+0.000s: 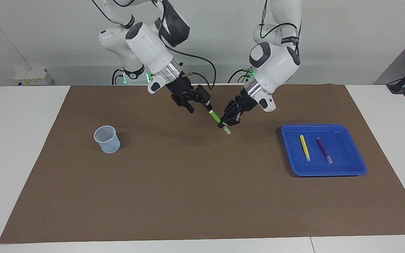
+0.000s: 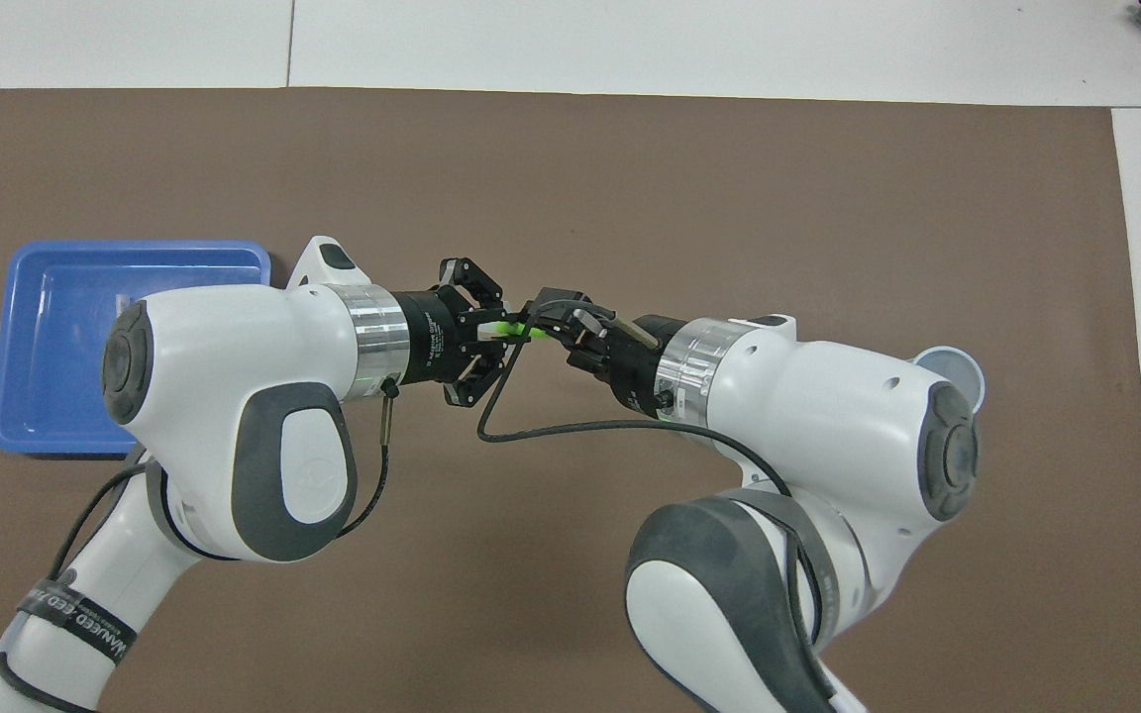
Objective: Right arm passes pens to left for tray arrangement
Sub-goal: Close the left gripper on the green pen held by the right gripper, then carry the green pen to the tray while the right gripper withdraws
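Note:
A bright green pen (image 1: 218, 121) hangs slanted in the air over the middle of the brown mat. My left gripper (image 1: 224, 123) is shut on its lower part, also seen from above (image 2: 493, 335) with the green pen (image 2: 511, 329) poking out of it. My right gripper (image 1: 199, 106) is open just at the pen's upper end, its fingers spread apart; in the overhead view the right gripper (image 2: 553, 317) faces the left one. A yellow pen (image 1: 305, 147) and a purple pen (image 1: 324, 150) lie side by side in the blue tray (image 1: 323, 173).
A pale-blue cup (image 1: 107, 139) stands on the mat toward the right arm's end, partly hidden under the right arm from above (image 2: 955, 364). The tray (image 2: 36, 396) sits toward the left arm's end. A black cable loops under the right wrist.

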You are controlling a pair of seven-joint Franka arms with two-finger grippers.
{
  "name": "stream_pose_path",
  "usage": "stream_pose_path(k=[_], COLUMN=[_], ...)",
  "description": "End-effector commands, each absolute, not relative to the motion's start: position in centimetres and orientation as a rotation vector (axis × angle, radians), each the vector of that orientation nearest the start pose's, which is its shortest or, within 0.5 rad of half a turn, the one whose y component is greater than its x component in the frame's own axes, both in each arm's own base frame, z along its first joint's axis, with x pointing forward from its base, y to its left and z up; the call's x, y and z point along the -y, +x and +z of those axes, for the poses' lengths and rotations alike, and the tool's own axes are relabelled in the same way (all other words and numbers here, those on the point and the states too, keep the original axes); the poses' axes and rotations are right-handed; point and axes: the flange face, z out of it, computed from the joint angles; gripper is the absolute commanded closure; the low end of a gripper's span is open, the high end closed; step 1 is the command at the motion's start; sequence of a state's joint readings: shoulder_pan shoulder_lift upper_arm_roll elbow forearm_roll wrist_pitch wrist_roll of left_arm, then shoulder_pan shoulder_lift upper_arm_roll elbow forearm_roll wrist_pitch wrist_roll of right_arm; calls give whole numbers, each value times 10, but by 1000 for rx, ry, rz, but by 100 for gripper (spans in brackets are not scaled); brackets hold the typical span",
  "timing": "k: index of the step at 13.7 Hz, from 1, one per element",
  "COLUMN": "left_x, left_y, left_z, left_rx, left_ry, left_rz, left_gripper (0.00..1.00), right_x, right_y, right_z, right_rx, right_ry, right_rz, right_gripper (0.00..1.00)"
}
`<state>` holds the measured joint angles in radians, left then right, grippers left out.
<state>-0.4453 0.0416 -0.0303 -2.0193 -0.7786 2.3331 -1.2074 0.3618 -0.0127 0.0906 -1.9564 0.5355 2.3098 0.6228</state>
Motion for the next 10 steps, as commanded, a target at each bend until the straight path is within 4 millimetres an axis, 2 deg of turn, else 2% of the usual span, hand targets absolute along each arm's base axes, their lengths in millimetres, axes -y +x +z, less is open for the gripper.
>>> stream_pose_path(k=[1, 3, 5, 7, 10], left_x=[236, 204, 167, 118, 60], left_y=[518, 522, 526, 530, 534], left_z=[470, 472, 472, 471, 472], left_rx=[-1155, -915, -674, -488, -247], left_ry=[2232, 2448, 2603, 2731, 2879], left_rz=[-424, -400, -377, -366, -347], left_gripper=[100, 100, 100, 100, 100], right_x=[-229, -192, -159, -139, -114], right_y=[530, 522, 515, 509, 503], right_z=[540, 547, 546, 545, 545], right_rx=[-516, -425, -295, -222, -214], right_ry=[-2634, -2732, -2834, -2927, -3018], right_rz=[-33, 36, 103, 150, 187], right_gripper=[0, 0, 0, 0, 0])
